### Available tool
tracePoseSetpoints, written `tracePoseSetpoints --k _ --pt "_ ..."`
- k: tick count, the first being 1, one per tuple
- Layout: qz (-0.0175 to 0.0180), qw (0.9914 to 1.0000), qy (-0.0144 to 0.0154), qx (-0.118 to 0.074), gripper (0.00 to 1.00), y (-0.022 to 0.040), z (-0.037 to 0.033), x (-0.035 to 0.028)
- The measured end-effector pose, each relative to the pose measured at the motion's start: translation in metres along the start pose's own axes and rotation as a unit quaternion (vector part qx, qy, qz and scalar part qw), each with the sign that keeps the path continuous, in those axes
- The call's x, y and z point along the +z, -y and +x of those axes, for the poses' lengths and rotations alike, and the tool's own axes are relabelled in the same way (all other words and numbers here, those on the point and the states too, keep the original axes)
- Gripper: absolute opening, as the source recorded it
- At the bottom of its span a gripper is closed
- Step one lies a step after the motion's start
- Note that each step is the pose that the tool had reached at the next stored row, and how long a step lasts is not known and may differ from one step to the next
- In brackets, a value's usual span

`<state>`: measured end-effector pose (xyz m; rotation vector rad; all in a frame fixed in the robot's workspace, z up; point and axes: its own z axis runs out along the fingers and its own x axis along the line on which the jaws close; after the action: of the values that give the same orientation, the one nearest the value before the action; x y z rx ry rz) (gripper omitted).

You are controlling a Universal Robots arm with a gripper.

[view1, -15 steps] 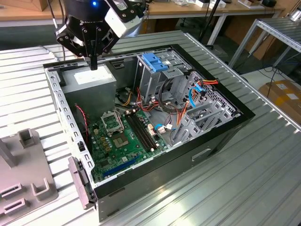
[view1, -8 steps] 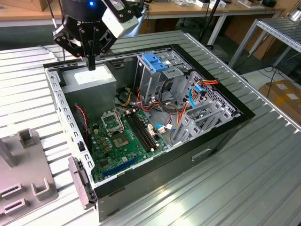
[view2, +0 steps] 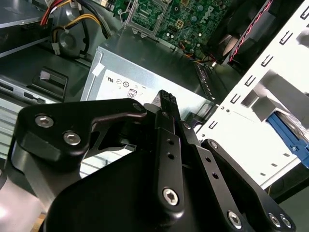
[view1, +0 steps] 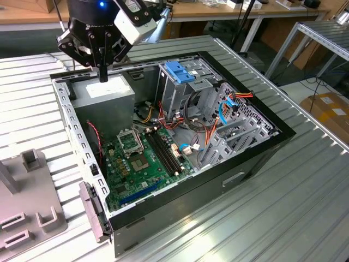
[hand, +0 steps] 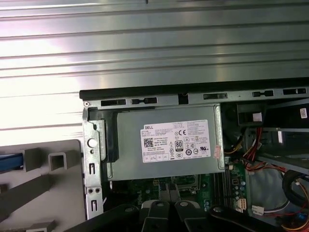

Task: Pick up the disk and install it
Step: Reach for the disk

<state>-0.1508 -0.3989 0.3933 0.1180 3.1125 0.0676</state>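
Note:
My gripper [view1: 103, 75] hangs over the far left corner of the open computer case [view1: 256, 158], just above the grey power-supply box [view1: 103, 94]. Its black fingers [view2: 166, 101] are pressed together with nothing between them, and the first wrist view catches the gripper [hand: 172, 207] at the picture's edge. The disk's black body is out of view. A blue plastic strip [hand: 9, 162] lies on the grey holder [hand: 43, 188] beside the case; the same blue strip [view2: 289, 140] appears in the second wrist view. I cannot tell whether it belongs to the disk.
Inside the case are a green motherboard [view1: 142, 158], a metal drive cage with a blue handle [view1: 179, 71], and red, orange and blue cables [view1: 223, 109]. The grey holder [view1: 27, 207] stands on the ribbed metal table [view1: 272, 218] at the exterior view's left.

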Motion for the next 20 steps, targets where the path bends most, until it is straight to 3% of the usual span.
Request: tracePoseSetpoints --k 20 --pt "0.0000 1.00000 0.0000 0.000 0.11 0.0004 0.0047 -0.0002"
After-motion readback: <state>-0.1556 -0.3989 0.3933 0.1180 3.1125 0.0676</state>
